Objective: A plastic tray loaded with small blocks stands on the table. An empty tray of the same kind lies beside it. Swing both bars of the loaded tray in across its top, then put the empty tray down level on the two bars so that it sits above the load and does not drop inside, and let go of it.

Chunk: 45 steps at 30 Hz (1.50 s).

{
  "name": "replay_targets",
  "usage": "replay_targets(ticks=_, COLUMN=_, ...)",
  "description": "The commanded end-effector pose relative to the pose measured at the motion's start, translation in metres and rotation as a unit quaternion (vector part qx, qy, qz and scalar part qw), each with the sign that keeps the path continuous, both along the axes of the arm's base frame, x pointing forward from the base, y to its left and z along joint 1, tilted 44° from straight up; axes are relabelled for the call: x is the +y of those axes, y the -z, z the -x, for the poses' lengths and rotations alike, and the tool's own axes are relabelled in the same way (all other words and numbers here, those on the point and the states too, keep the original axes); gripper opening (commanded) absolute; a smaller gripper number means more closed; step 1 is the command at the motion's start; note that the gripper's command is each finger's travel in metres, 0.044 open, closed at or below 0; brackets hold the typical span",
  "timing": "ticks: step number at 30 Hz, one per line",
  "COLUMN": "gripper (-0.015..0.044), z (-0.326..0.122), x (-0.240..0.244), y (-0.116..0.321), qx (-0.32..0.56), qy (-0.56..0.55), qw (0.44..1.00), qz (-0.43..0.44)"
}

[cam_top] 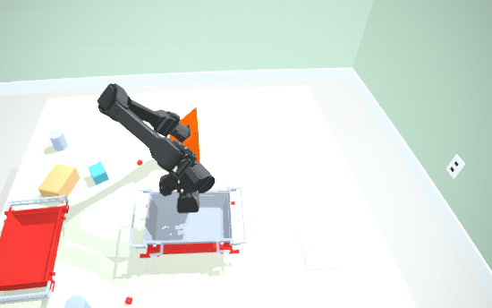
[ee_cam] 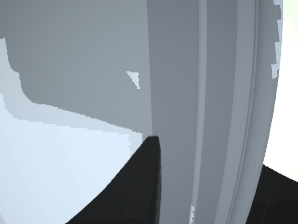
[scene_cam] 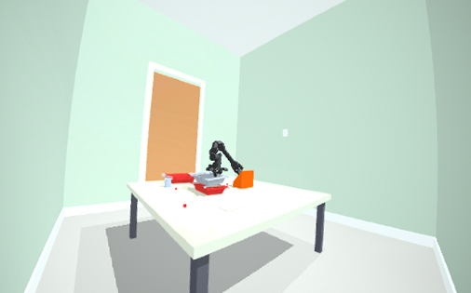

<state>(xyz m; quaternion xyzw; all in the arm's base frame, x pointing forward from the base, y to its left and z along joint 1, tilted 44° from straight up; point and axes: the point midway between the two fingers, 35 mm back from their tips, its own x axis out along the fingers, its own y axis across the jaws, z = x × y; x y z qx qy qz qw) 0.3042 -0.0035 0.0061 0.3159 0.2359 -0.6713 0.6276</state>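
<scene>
A pale grey empty tray [cam_top: 214, 224] [scene_cam: 210, 178] is over a red tray [cam_top: 190, 248] [scene_cam: 210, 189] and looks about level. Its own wire bars stick out past both ends. My gripper [cam_top: 179, 193] [ee_cam: 177, 144] is shut on the grey tray's far long wall, one finger inside and one outside. The wall [ee_cam: 175, 100] runs between the fingers in the wrist view. Short pale wire parts show at the red tray's near side, below the grey rim. The red tray's load and most of its bars are hidden. Contact between the grey tray and the bars cannot be made out.
Another red tray [cam_top: 29, 246] [scene_cam: 181, 177] stands at the left with wire bars at its ends. Behind it are a tan block [cam_top: 59, 180], a blue cube [cam_top: 98, 173] and a grey-blue cylinder [cam_top: 58, 141]. Small red cubes [cam_top: 129, 300] [scene_cam: 184, 205] lie about. An orange wedge [scene_cam: 244, 179] stands near the arm.
</scene>
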Motion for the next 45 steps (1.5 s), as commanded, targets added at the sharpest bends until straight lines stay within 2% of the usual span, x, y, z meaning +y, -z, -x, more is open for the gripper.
replay_targets(ticks=1, gripper=0.0000, z=0.0049, x=-0.0047, y=0.0022, qx=0.011, qy=0.005, qw=1.000, qz=0.000)
replay_targets(ticks=45, gripper=0.0000, z=0.0029, x=-0.0043, y=0.0035, qx=0.005, qy=0.002, qw=1.000, qz=0.000)
